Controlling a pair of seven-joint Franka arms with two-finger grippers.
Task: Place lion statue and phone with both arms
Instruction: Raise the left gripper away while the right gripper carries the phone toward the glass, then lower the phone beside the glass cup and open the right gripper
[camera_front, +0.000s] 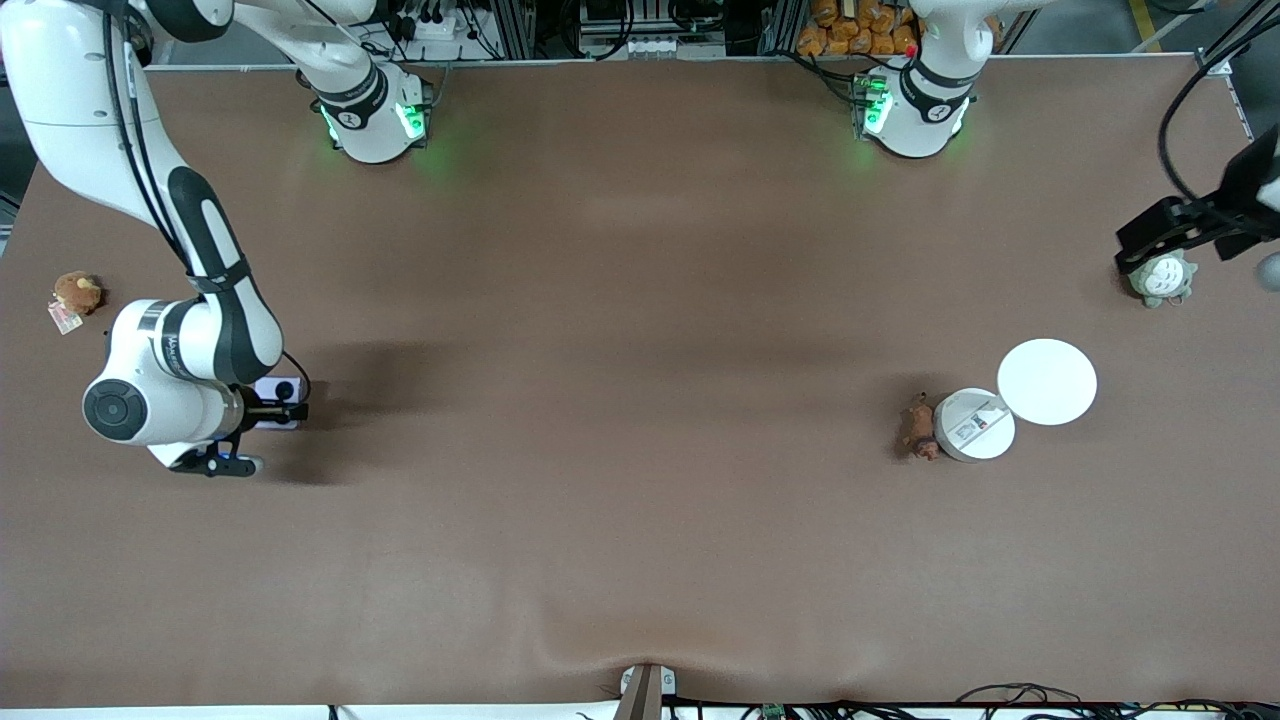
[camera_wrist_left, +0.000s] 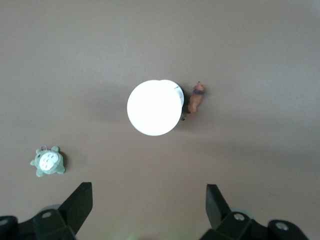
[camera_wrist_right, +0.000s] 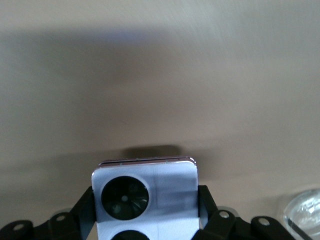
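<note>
The lavender phone (camera_front: 277, 388) is held low over the right arm's end of the table. My right gripper (camera_front: 272, 408) is low there and shut on it. In the right wrist view the phone (camera_wrist_right: 165, 187) sits between the black fingers (camera_wrist_right: 206, 200), which touch both its sides, with one black camera circle in full view and a second at the frame's edge. The reddish-brown lion statue (camera_front: 919, 428) lies on the table beside a white round container (camera_front: 974, 425); it also shows in the left wrist view (camera_wrist_left: 196, 98). My left gripper (camera_front: 1150, 240) is open and empty, high over the grey-green plush.
A white round lid (camera_front: 1047, 381) lies against the container. The grey-green plush (camera_front: 1163, 278) sits at the left arm's end, also in the left wrist view (camera_wrist_left: 48, 161). A round brown plush with a tag (camera_front: 77, 293) sits at the right arm's end.
</note>
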